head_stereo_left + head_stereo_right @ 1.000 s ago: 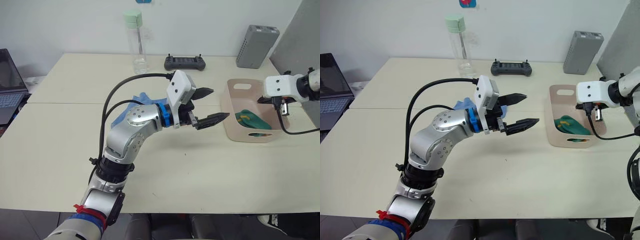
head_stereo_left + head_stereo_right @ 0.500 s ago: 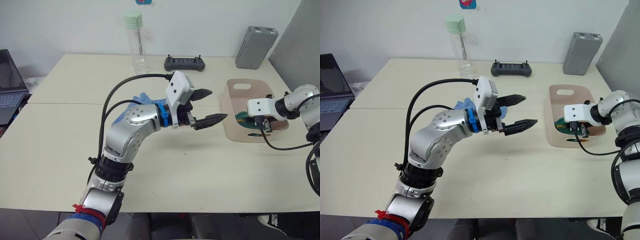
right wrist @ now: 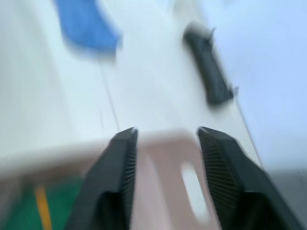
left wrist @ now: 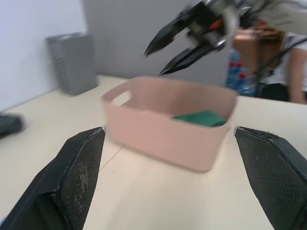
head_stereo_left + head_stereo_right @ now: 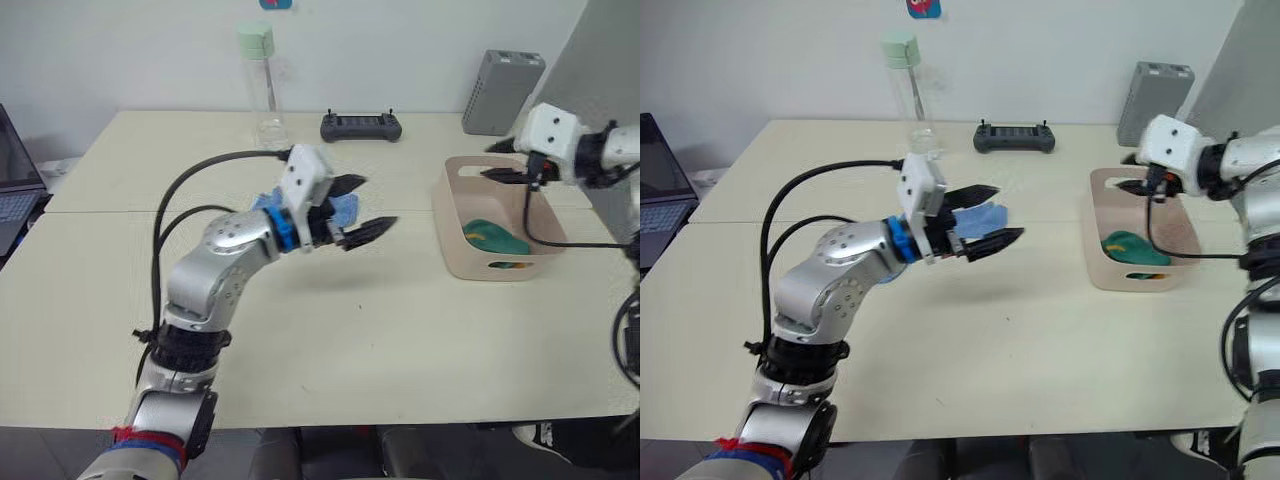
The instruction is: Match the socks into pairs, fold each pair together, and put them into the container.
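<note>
Socks and pink container on the bench

The container [image 5: 489,268] is a pale pink rectangular tub with rounded corners and a slot handle cutout in its far end wall; it stands upright near the right side of the bench [image 5: 400,340]. Inside it, toward the near end, lies a folded bundle of dark green socks [image 5: 497,238] with yellow trim showing at its left edge. Well apart to the left, light blue socks [image 5: 978,215] lie crumpled on the bench top, partly hidden, so their exact number cannot be told.
</note>
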Robot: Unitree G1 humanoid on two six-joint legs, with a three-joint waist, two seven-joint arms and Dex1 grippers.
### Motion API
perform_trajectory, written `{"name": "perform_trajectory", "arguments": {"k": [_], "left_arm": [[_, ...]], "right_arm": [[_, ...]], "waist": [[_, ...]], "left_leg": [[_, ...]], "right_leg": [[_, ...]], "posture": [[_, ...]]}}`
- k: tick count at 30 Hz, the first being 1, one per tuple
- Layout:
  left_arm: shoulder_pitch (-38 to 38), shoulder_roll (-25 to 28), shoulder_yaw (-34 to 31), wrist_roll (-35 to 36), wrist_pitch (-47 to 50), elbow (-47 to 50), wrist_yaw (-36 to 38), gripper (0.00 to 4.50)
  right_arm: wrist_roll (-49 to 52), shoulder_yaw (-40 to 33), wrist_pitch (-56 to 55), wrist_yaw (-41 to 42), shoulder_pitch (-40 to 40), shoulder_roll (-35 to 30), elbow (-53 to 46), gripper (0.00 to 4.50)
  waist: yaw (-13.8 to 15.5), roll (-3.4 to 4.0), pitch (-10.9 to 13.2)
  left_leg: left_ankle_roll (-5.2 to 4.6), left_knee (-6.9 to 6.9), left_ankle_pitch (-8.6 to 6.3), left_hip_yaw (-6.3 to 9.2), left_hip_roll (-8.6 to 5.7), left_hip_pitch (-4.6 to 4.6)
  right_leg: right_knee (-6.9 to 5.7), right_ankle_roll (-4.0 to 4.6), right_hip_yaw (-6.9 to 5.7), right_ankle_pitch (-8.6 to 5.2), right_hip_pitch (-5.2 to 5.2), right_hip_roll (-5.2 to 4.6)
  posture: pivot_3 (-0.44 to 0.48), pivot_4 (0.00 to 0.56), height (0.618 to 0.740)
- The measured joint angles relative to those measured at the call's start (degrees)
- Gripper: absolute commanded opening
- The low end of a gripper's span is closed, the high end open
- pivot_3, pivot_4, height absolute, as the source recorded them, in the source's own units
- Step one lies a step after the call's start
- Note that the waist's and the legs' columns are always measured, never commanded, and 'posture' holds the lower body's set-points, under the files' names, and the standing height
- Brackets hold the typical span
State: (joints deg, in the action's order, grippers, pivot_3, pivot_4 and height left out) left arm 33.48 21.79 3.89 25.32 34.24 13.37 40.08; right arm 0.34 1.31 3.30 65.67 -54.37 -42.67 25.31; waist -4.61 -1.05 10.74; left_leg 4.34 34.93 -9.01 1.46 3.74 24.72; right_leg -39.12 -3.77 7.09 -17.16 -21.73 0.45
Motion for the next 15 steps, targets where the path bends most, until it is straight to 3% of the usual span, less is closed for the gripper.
{"name": "perform_trajectory", "arguments": {"k": [4, 8, 13, 15], "left_arm": [[-8.0, 1.7, -2.3, -1.9, -1.8, 2.5, -3.3, 4.50], [-19.1, 2.0, -5.1, -4.8, -5.1, 6.2, -7.6, 4.50], [-29.8, 0.4, -7.5, -7.9, -11.5, 7.5, -11.6, 4.50], [-35.4, -0.8, -9.1, -9.4, -15.3, 7.4, -13.4, 4.50]], "right_arm": [[6.6, -3.7, 16.5, -11.8, 12.3, 10.1, -22.7, 4.48], [9.4, -2.3, 27.8, -22.7, 27.2, 19.1, -41.5, 4.48], [7.1, 2.2, 28.8, -31.2, 39.7, 23.2, -49.7, 4.48], [5.9, 2.9, 26.5, -34.3, 46.7, 25.2, -49.7, 4.48]], "waist": [[0.4, 0.02, 0.0], [1.4, 0.01, 0.0], [2.0, -0.16, -0.2], [2.0, -0.41, -0.4]], "left_leg": [[0.01, -0.03, 0.01, 0.07, 0.03, 0.08], [0.01, -0.06, 0.00, 0.05, 0.00, 0.16], [0.02, 0.01, 0.01, -0.03, -0.01, 0.07], [0.02, 0.00, 0.00, -0.04, 0.01, 0.00]], "right_leg": [[0.00, 0.01, -0.06, -0.01, -0.04, 0.01], [0.08, 0.04, -0.02, -0.03, -0.06, -0.01], [0.13, -0.18, 0.08, -0.19, -0.06, -0.02], [0.12, 0.20, 0.10, -0.42, -0.04, -0.02]], "posture": [[0.000, 0.150, 0.740], [0.000, 0.150, 0.740], [0.000, 0.150, 0.740], [0.000, 0.150, 0.740]]}}
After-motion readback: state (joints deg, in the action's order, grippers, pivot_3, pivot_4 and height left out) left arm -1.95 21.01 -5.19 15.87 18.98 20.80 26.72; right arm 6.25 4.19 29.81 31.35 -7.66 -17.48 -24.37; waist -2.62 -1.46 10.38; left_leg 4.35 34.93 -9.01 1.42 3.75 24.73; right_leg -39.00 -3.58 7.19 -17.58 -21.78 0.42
